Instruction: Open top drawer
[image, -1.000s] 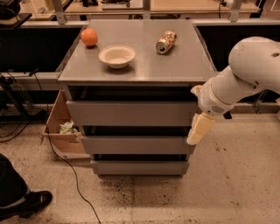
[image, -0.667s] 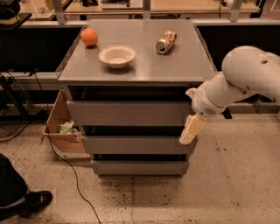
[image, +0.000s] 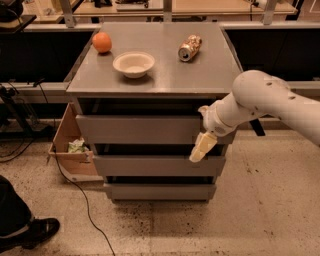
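The top drawer (image: 140, 129) is the wide grey front just under the cabinet's top, with a dark gap above it. It looks pushed in, and its inside is hidden. My gripper (image: 200, 148) is cream coloured and hangs from the white arm (image: 260, 100), which comes in from the right. It points down and left in front of the right part of the cabinet, over the top drawer's lower edge and the gap above the middle drawer (image: 150, 166). I cannot tell if it touches the front.
On the cabinet top (image: 165, 75) are an orange (image: 102, 42), a white bowl (image: 133, 64) and a lying can (image: 189, 48). The bottom drawer (image: 160, 191) is narrower. An open cardboard box (image: 70, 150) stands at the left, with a cable (image: 82, 200) and a shoe (image: 35, 231) on the floor.
My gripper and arm have moved left across the cabinet's front, from beyond its right edge to in front of the drawers. The drawers have not moved.
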